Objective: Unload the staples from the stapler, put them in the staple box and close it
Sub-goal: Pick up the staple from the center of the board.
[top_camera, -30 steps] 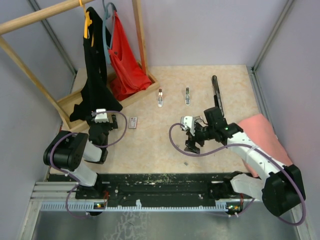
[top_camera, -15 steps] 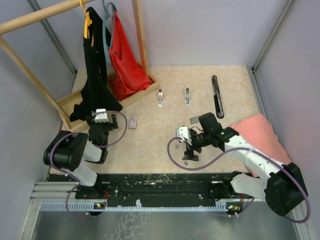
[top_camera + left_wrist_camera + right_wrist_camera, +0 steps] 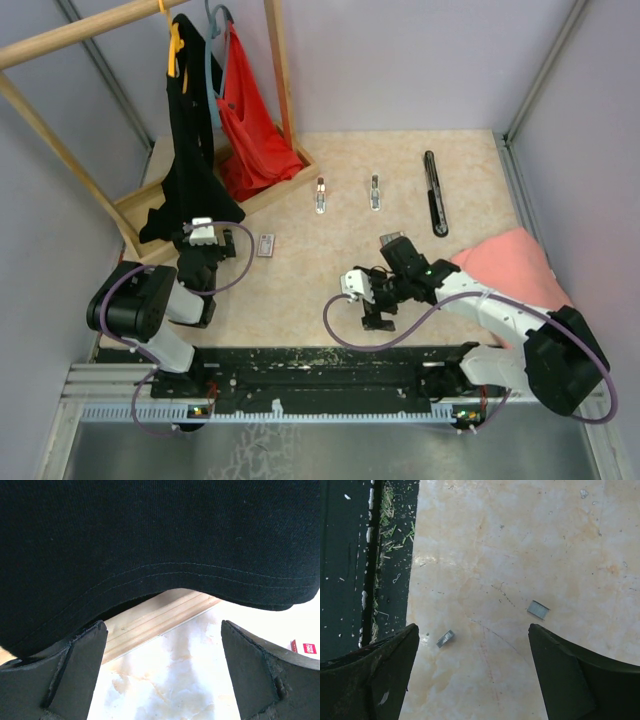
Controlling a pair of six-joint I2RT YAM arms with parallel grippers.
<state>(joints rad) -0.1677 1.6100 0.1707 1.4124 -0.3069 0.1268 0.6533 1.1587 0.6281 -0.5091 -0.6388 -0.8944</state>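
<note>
Plainly, left tool [image 3: 162, 650] gapes empty; right tool [image 3: 472, 650] spread above two staples [image 3: 538, 609]; stapler [image 3: 433, 192] well apart.

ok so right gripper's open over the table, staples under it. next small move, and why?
Probably move the right gripper further left and toward the front edge. Its jaws stand open and empty, and two staples lie loose on the table below them, so nothing is left to release. The stapler lies apart at the back; its contents can't be seen.
</note>
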